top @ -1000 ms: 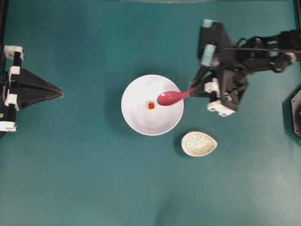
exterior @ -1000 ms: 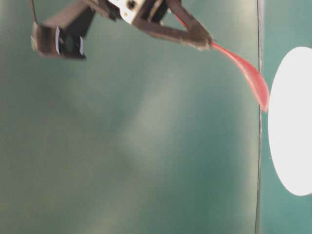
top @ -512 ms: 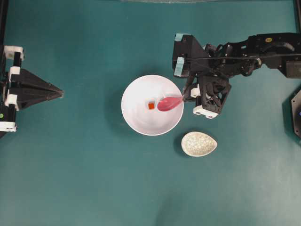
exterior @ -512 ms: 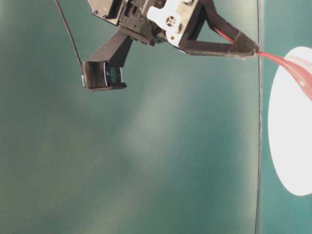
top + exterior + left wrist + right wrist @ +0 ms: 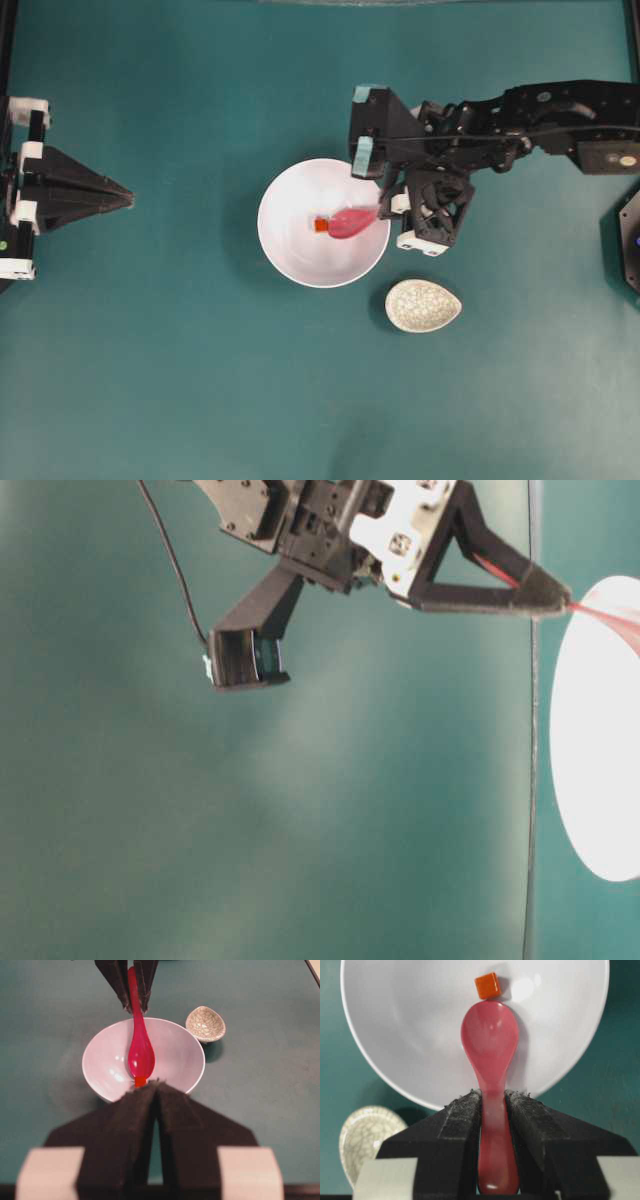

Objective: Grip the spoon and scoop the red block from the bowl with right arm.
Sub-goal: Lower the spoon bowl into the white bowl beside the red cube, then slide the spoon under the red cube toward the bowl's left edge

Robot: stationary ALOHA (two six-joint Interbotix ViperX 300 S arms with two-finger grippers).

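My right gripper pinches the spoon, its scoop tip touching the red block inside the bowl; my left gripper stays out, pressed together

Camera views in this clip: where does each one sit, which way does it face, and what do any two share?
Overhead: above the table looking straight down; both arms, bowl, speckled dish.
Table-level: low at table height, picture turned sideways; right gripper, part of the bowl.
Left wrist: on the left gripper, facing across the bowl toward the right gripper's tips.
Right wrist: on the right gripper, looking along the held spoon to the red block.
Shared: both wrist views show the spoon, block, bowl and dish.
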